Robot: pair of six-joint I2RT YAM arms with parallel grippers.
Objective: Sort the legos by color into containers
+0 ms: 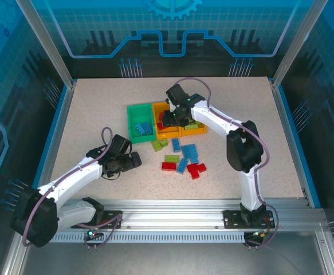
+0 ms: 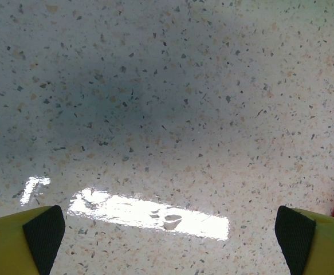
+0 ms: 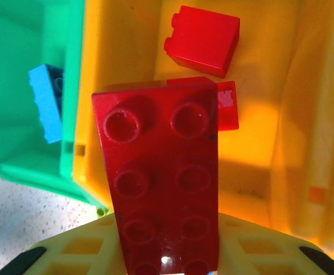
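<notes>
The left claw [image 1: 133, 161] is hanging released, jaws spread wide over bare table [image 1: 86, 114], nothing between them. The loose legos [image 1: 185, 158] are lying just to its right. The right claw [image 1: 169, 118] is grasping a red brick [image 3: 161, 177] across its long sides near one end. The brick is jutting ahead of the fingers over the orange bin [image 3: 258, 143], where a smaller red brick [image 3: 204, 40] is lying farther ahead. The green bin [image 3: 18, 57], holding a blue brick [image 3: 45, 100], is sitting to its left. These bricks are likely light, rigid and slick-walled, so pinching squarely across flat sides is looking safest.
</notes>
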